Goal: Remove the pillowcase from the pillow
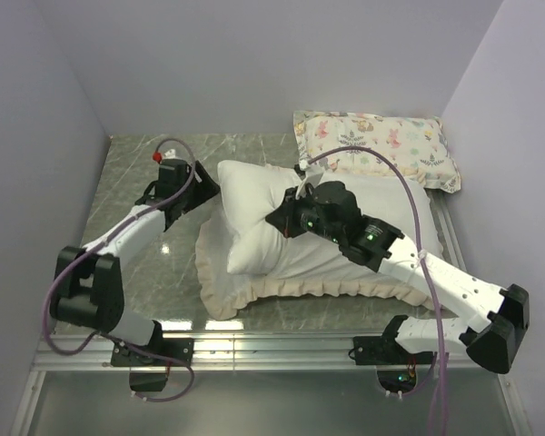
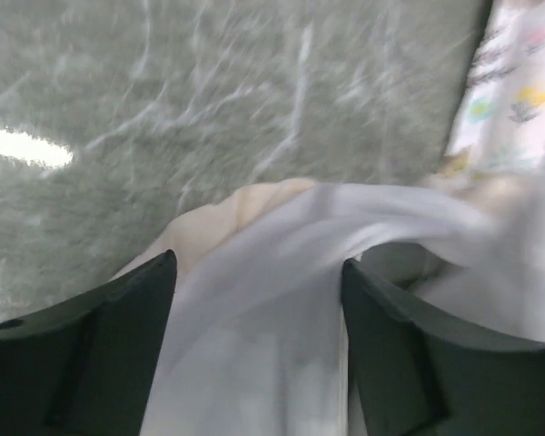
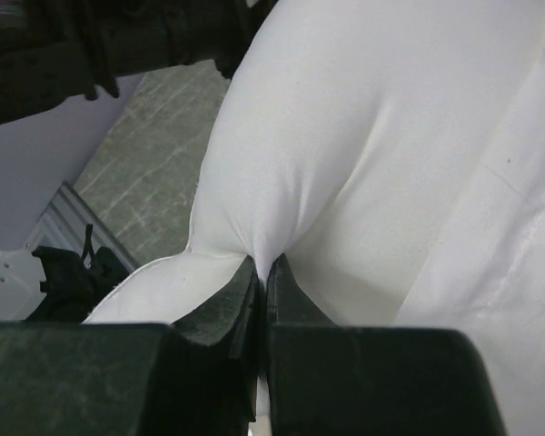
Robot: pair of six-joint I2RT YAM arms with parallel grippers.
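Right wrist view: the right gripper point(image 3: 262, 268) clamps a thin fold of the pillow point(image 3: 372, 136) at its tips that may slip, while the left gripper point(image 2: 259, 268), jaws wide, pins no pillowcase point(image 1: 254, 295).

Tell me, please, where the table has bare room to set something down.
The table is bare at its back-left corner, behind the left gripper, and between the left arm and the pillowcase frill. Centre and right are crowded: the pillow, the right gripper, the floral pillow.
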